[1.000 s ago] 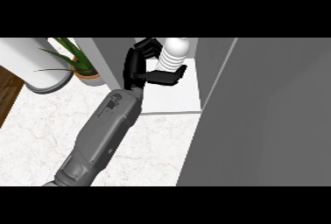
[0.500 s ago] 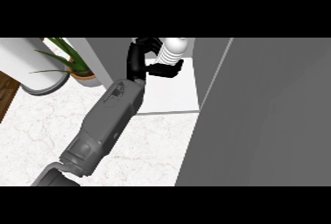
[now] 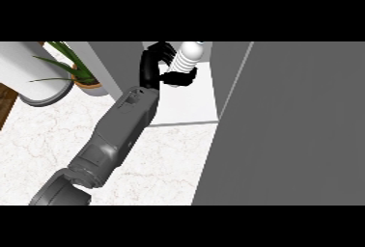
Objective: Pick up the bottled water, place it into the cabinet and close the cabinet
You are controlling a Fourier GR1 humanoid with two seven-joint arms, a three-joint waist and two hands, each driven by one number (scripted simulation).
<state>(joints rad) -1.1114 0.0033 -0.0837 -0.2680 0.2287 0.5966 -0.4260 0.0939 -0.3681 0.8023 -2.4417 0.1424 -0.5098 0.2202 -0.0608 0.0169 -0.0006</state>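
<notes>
Far left: a white rounded column or vessel stands at the counter's back corner, a strip of dark wood floor showing below it. Just right of it, a potted plant, long green leaves arching out over a tan pot.

Marble counter, white with faint veins, spreads under my forearm.

My left forearm, grey, runs from the lower edge up and slightly right, toward the cabinet opening. At its end, my left hand, black. Fingers are curled round the bottled water, thumb side crossing below the ribbed white body, fingers wrapping it from the left. The hand is closed on the bottle, not spread. The bottle stands upright or near it, ribbed, white, with its top at the upper edge of the view. It sits inside the cabinet opening, over the white cabinet shelf; I cannot tell whether its base touches the shelf, since my hand hides the lower part.

The shelf's front edge meets the marble just right of my forearm.

Right of the shelf: the cabinet door, a broad grey panel standing open, edge-on toward the opening, filling the right half of the view. Behind the hand, a grey cabinet wall.

My right hand does not show.
</notes>
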